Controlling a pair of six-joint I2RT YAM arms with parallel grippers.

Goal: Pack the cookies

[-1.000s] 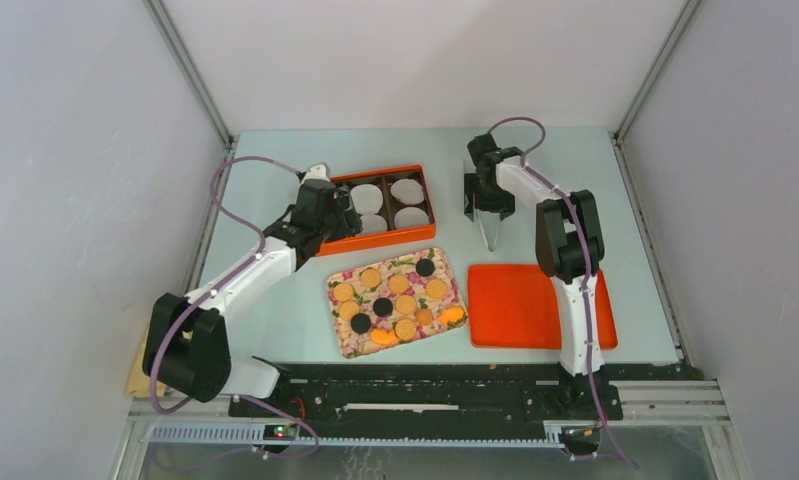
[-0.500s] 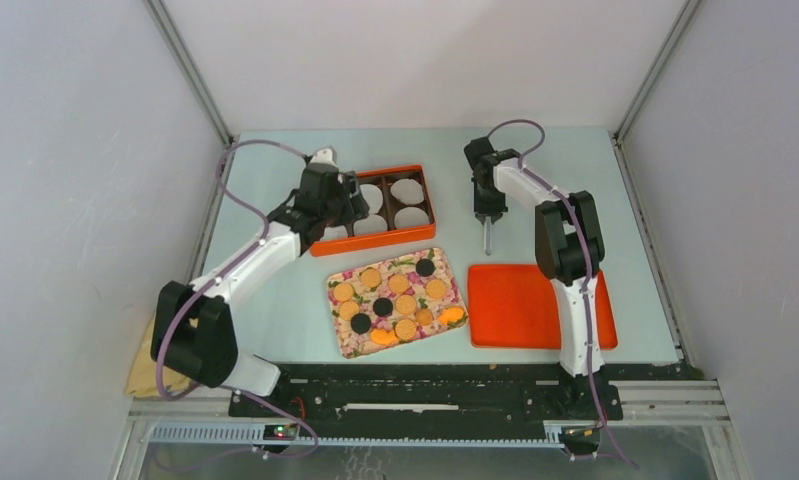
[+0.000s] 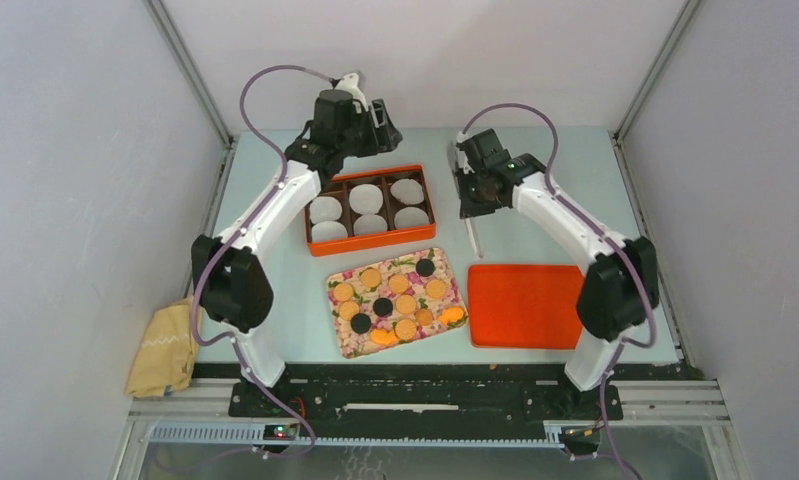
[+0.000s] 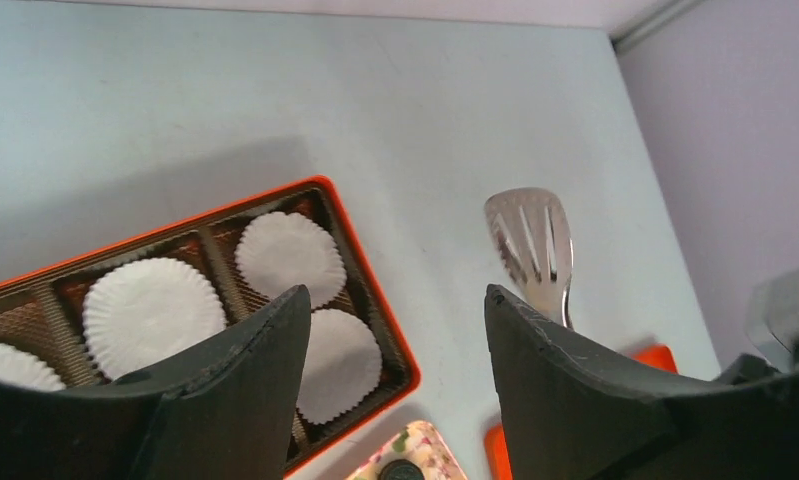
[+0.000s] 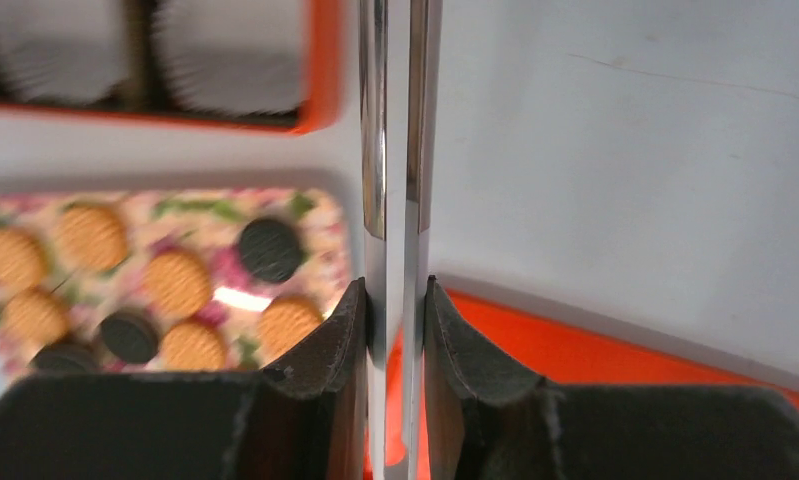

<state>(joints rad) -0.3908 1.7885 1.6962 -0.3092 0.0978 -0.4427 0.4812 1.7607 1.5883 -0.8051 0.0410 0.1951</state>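
Note:
The cookies, golden-orange with a few dark ones, lie on a floral tray at the table's middle front; in the right wrist view the cookies are at lower left. My right gripper is shut on steel tongs, to the right of the tray's far end. The tongs' slotted tip shows in the left wrist view. My left gripper is open and holds nothing, raised over the far side of the orange box.
The orange box has compartments lined with white paper liners. A flat orange lid lies to the right of the floral tray. A yellow cloth sits off the table's left front corner.
My right gripper has closed on the tongs and shifted slightly left with them. My left arm has swung up and back from the box's left side to above its far edge.

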